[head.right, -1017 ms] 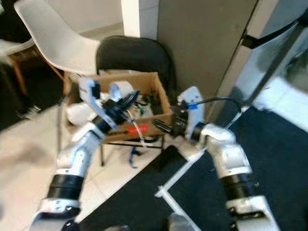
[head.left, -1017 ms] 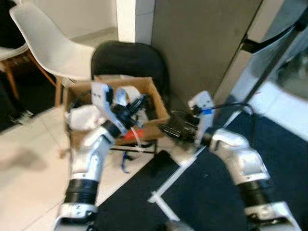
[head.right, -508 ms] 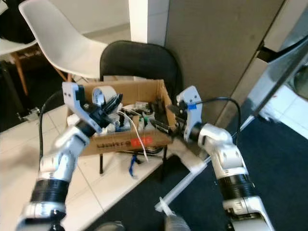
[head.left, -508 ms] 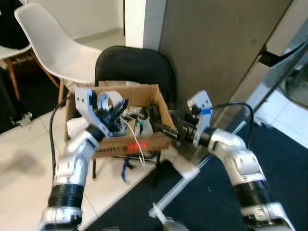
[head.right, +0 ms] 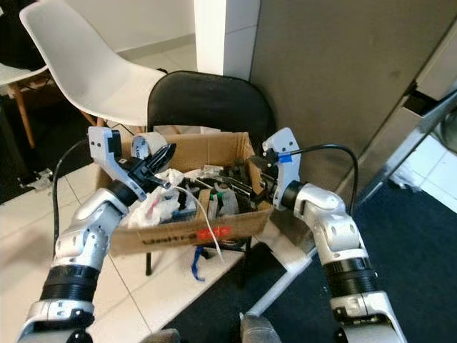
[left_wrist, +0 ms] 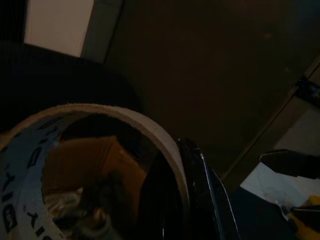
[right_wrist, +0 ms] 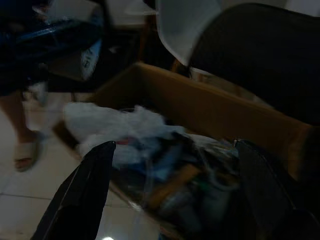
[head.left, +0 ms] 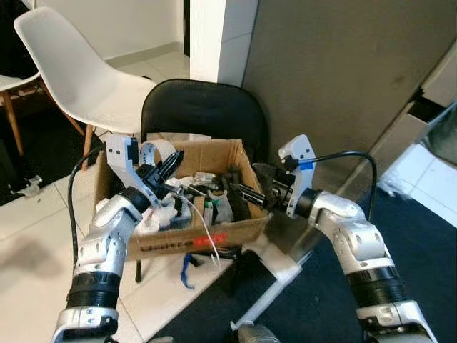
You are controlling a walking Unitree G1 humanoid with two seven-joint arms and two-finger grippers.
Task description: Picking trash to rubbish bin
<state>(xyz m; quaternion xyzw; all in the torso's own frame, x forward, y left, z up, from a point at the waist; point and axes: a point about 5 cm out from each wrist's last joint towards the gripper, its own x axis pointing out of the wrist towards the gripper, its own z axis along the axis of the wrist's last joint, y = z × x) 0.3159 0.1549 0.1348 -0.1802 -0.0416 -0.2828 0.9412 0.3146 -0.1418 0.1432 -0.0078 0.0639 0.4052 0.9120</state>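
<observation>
1. Pale tiled floor on the robot's left, dark carpet on its right, a grey wall panel behind.
2. Black chair pushed up against the panel, with a white chair farther back on the left.
3. Cardboard box resting on the black chair's seat, serving as the bin, with a red label on its front.
4. Stuffed with rubbish: white crumpled plastic on the left side, dark odds and ends toward the right, a thin white cord trailing over the front edge.
5. Left gripper raised over the back left corner of the box, fingers clenched through a roll of tape.
6. Seen from the left wrist: the tape ring hooked over one black finger, brown box below it.
7. Right gripper held in the air by the right rim of the box, clear of the dark items.
8. Seen from the right wrist: its two fingers spread wide apart, gripping nothing, box contents lying between them.
9. A person's foot in a slipper standing on the tiles beside the box.
</observation>
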